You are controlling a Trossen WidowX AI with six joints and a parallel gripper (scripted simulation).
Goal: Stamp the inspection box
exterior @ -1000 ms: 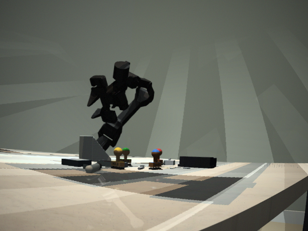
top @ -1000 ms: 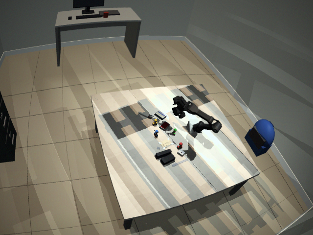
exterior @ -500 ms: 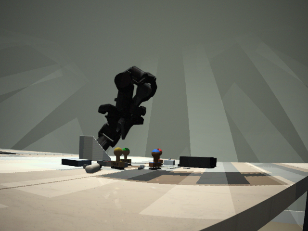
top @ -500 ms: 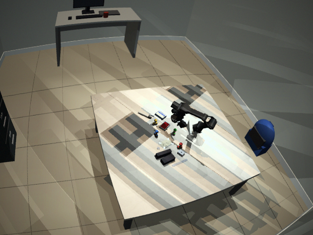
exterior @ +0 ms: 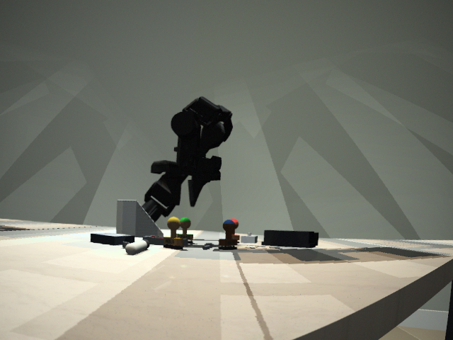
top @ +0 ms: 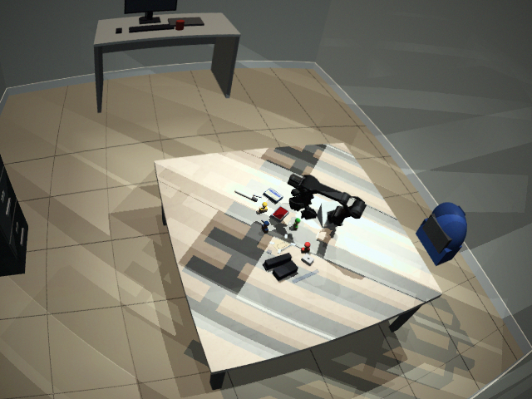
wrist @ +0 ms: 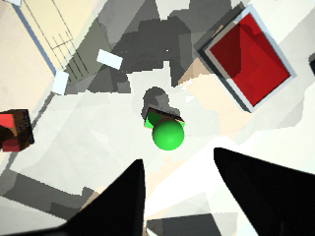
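Note:
My gripper (wrist: 178, 159) is open and empty, pointing down above the bench, with the green-knobbed stamp (top: 297, 221) (exterior: 185, 222) (wrist: 168, 134) upright just beyond the fingertips in the wrist view. Its face text is not readable. The red ink pad (top: 280, 213) (wrist: 253, 59) lies open at the upper right of the wrist view. The cream card (top: 281, 246) (wrist: 49, 15) lies at the upper left, partly out of view, with printed lines. A red-knobbed stamp (top: 307, 245) (exterior: 235, 222) (wrist: 17, 130), a blue one (top: 266, 224) (exterior: 229, 223) and a yellow one (top: 263, 206) (exterior: 173, 223) stand around.
Two black blocks (top: 285, 270) (exterior: 289, 237) lie beyond the card, near a clear ruler (top: 305, 276) and a small grey box (top: 307, 259) (exterior: 249, 239). A blue-white box (top: 273, 194) and a rod-like tool (top: 244, 195) (exterior: 136, 246) lie beyond the pad. A grey wedge (exterior: 127, 217) stands by the arm.

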